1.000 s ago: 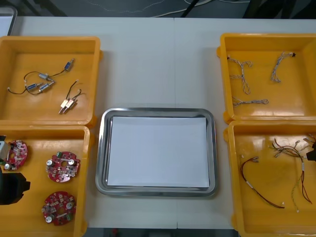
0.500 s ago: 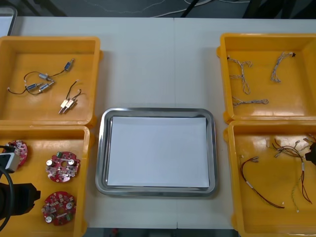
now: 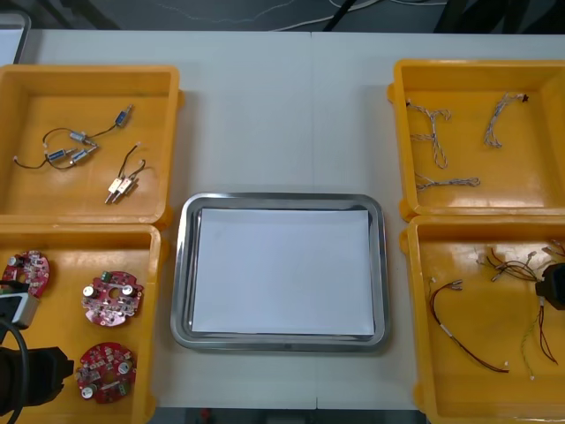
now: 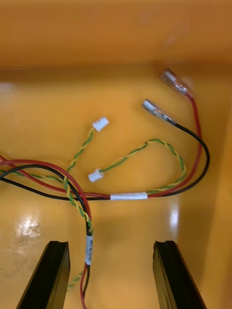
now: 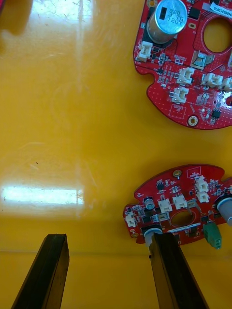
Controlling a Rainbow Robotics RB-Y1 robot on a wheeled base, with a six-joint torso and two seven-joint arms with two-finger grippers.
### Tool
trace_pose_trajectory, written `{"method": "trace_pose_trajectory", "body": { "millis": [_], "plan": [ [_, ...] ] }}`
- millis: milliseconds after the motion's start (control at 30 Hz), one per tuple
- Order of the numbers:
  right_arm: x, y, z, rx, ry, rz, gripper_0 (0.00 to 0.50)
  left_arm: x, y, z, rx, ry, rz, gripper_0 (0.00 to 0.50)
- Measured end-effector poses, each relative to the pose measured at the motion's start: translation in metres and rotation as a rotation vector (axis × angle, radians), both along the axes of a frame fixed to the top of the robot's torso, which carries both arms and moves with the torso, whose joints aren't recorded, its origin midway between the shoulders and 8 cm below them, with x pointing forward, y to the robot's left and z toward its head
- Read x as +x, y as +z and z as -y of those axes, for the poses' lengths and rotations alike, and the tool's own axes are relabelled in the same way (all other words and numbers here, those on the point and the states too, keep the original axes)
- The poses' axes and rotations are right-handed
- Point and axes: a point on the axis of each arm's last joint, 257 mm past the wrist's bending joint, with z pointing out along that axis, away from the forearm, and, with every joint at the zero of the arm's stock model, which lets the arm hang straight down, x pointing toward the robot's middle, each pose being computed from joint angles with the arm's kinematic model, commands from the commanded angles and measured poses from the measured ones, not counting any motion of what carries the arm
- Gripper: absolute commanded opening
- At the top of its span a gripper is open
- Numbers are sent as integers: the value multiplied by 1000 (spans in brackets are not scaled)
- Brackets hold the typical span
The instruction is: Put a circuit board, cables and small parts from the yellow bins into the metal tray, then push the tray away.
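- Bench (image 3: 282,115), seen from the front view, carries four yellow bins (image 3: 88,72), two at each side. The metal tray (image 3: 181,265) sits between the near pair, its white inside bare.
- The far-left bin (image 3: 168,132) holds small metal parts (image 3: 71,152) on thin black cables. The near-left bin (image 3: 152,291) holds three round red circuit boards (image 3: 112,298), lying apart from one another.
- The far-right bin (image 3: 477,66) holds pale twisted cables (image 3: 433,132). The near-right bin (image 3: 415,309) holds a loose tangle of red, black and green-yellow cables (image 3: 463,336).
- The left arm (image 3: 26,384) hangs over the near corner of the near-left bin, beside the nearest board (image 3: 106,372). The right arm (image 3: 554,287) shows at the outer edge of the near-right bin, above its cables.
- In the right wrist view, the right end effector (image 4: 111,245) has its fingers (image 4: 53,275) wide apart with nothing gripped, above the bin floor.
- A labelled strand (image 4: 88,244) of red, black and green-yellow wire runs down inside the gap, just beside one finger.
- Beyond the tips, a red and black pair joined by a white band (image 4: 128,196) curves round to two metal terminals (image 4: 155,111) near the bin wall. A green-yellow twisted cable there ends in white plugs (image 4: 100,123).
- In the left wrist view, the left end effector (image 5: 108,239) is likewise spread apart and clamps nothing, with bare bin floor between its fingers (image 5: 162,270).
- One fingertip overlaps the edge of the nearest board. The second board (image 5: 193,91), which carries a silver cylinder, lies farther ahead, apart from the first.
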Motion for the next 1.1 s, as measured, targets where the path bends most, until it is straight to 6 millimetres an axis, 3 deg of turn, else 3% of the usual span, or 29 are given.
{"method": "trace_pose_trajectory", "body": {
  "millis": [867,933,967,1067,1100],
  "plan": [
    [1,-23,-19,33,3,39,500,-3,-20,28,-2,28,-23,500],
    [1,-23,-19,34,3,39,414,-3,-21,28,0,28,-24,500],
    [1,-23,-19,34,3,39,314,-4,-21,28,1,29,-25,500],
    [1,-23,-19,34,3,39,138,-4,-21,27,7,35,-26,500],
    [1,-23,-19,34,3,39,0,-4,-21,27,8,36,-26,500]
  ]
}}
